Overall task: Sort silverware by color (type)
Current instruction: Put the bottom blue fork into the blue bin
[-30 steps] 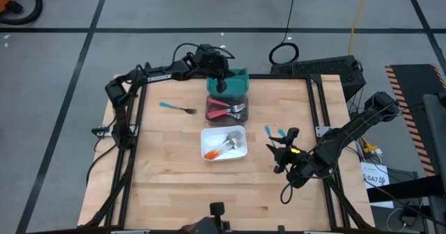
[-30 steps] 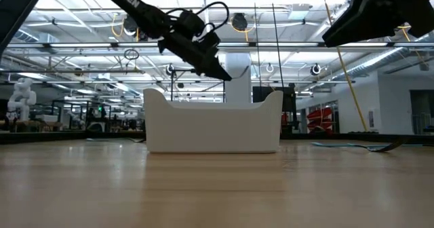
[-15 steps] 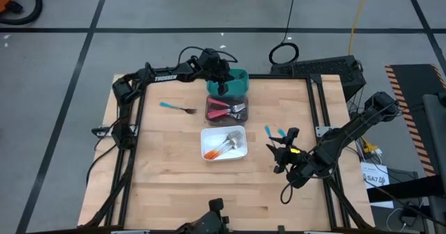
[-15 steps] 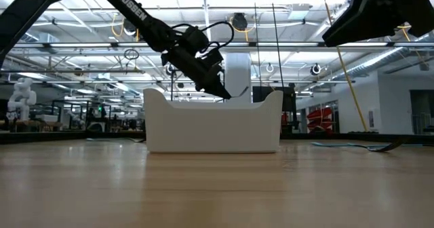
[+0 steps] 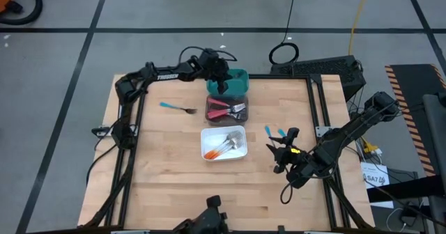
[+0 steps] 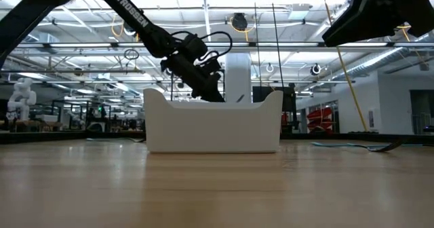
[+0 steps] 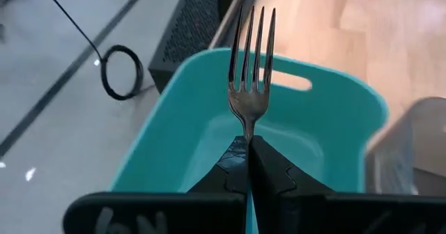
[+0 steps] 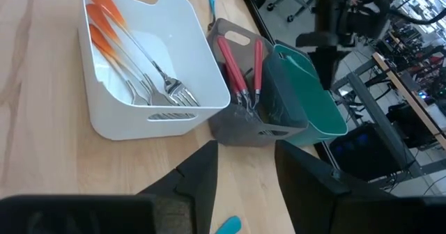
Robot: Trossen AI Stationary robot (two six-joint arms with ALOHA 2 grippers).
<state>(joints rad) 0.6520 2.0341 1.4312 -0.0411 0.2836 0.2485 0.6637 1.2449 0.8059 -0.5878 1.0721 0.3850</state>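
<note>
High view: left pincer (image 5: 221,85) hangs over the teal bin (image 5: 240,75); right pincer (image 5: 281,152) waits apart near two blue forks (image 5: 274,131). Left wrist view: fingers clamped on a fork (image 7: 250,67); lower before releasing, tines clear of the rim.

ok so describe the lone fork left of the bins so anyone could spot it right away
Start at the row of three bins mid-table: teal bin, dark bin, white bin. Look to the bare wood left of the dark bin; the blue-handled fork lies flat there by itself. No other fork lies on that side, and no pincer is at it.
</note>
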